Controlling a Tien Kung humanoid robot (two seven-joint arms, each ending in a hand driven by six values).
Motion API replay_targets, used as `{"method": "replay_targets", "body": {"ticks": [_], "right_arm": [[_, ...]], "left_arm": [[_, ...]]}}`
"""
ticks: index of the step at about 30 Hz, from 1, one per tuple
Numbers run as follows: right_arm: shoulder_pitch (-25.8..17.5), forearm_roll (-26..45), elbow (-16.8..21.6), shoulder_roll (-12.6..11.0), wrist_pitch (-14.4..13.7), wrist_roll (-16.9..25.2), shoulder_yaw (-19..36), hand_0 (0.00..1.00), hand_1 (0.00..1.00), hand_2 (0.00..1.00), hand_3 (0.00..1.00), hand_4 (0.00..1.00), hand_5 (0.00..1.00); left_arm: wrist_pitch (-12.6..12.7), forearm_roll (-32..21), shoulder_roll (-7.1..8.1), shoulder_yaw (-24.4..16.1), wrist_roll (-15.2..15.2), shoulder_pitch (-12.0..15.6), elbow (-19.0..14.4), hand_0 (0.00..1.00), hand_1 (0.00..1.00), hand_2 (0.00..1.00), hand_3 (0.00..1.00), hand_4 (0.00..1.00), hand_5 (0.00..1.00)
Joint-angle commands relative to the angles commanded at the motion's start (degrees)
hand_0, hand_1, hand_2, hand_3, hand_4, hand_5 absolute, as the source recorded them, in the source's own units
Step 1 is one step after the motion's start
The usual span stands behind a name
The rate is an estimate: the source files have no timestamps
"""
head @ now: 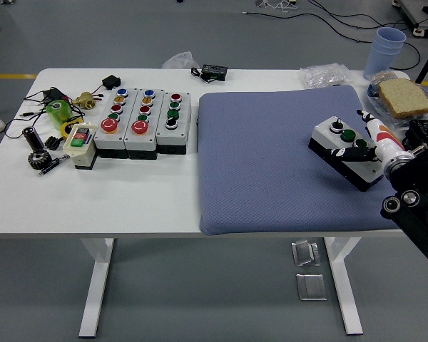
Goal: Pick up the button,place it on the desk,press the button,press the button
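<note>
A white button box (340, 146) with a black base lies tilted on the right part of the blue mat (271, 164). Its top carries a black knob and two green buttons. My right hand (362, 142) comes in from the right edge, and its striped white fingers (376, 132) are closed over the box's right end. One finger lies across the box's near side. The left arm does not show.
Three larger button boxes (143, 122) and a small switch box (80, 139) stand in a row at the table's left, among cables, a green tape roll (57, 111) and a gear (37, 160). Blue cups (386, 46), bread on a plate (403, 96) and a plastic bag (324, 73) sit at the back right.
</note>
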Motion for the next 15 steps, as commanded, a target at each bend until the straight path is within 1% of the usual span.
{"method": "replay_targets", "body": {"ticks": [3, 7, 8, 11, 13, 14, 15], "right_arm": [[1.0, -0.5, -2.1, 0.6, 0.0, -0.4, -0.7, 0.998, 0.951, 0.998, 0.998, 0.998, 0.307], [4.1, -2.0, -7.9, 2.1, 0.6, -1.9, -3.0, 0.998, 0.951, 0.998, 0.998, 0.998, 0.307], [4.6, -2.1, -8.9, 2.2, 0.6, -2.1, -3.4, 0.993, 0.895, 0.966, 0.989, 0.998, 0.301], [6.7, -3.9, -12.0, 2.8, 1.8, -4.3, -5.2, 0.993, 0.895, 0.966, 0.989, 0.998, 0.301], [7.7, -4.9, -13.2, 3.1, 2.3, -5.3, -6.3, 0.993, 0.895, 0.966, 0.989, 0.998, 0.301], [8.1, -5.3, -13.7, 3.2, 2.5, -5.6, -6.8, 0.923, 0.792, 0.881, 0.901, 0.998, 0.296], [8.9, -5.8, -14.5, 3.4, 2.7, -5.9, -8.0, 0.923, 0.792, 0.881, 0.901, 0.998, 0.296]], "left_arm": [[0.0, 0.1, 0.0, -0.1, 0.0, 0.0, 0.0, 0.532, 0.42, 0.418, 0.426, 0.252, 0.497], [0.1, 0.1, 0.0, -0.1, 0.1, -0.1, 0.0, 0.532, 0.42, 0.418, 0.426, 0.252, 0.497], [0.1, 0.0, 0.0, -0.1, 0.0, -0.1, 0.0, 0.531, 0.42, 0.419, 0.426, 0.253, 0.498], [0.1, 0.0, 0.0, -0.2, 0.0, -0.1, 0.0, 0.531, 0.42, 0.419, 0.426, 0.253, 0.498], [0.2, -0.1, 0.0, -0.2, 0.0, -0.1, 0.0, 0.531, 0.42, 0.419, 0.426, 0.253, 0.498], [0.2, -0.2, 0.0, -0.2, 0.0, -0.1, 0.0, 0.531, 0.42, 0.418, 0.426, 0.252, 0.501], [0.2, -0.3, 0.0, -0.1, 0.0, -0.1, 0.0, 0.531, 0.42, 0.418, 0.426, 0.252, 0.501]]}}
